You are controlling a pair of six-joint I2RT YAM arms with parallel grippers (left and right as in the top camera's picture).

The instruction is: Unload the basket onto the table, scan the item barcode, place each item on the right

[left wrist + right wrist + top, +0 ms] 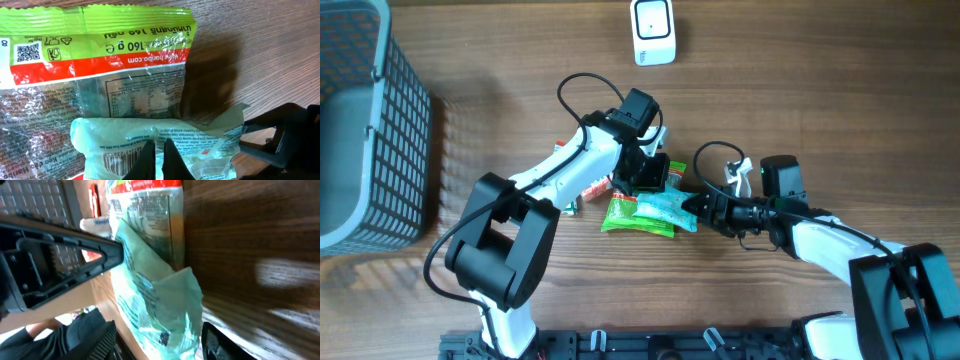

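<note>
Mock shop checkout on a robotics bench: a white barcode scanner (652,30) stands at the far edge of a wood-grain worktop (840,90). Well to the scanner's left and nearer the camera sits a grey mesh shopping basket (370,130). On the near side of the scanner lie retail goods, a green Haribo sweet bag (630,218) and a pale green packet (670,207) printed with a barcode. The left arm (575,165) and the right arm (820,235), both black and white, rise from a black mounting rail (650,345) at the edge opposite the scanner.

Tall basket (370,120) blocks far left, scanner (653,32) stands top centre, open table (520,50) between.
</note>
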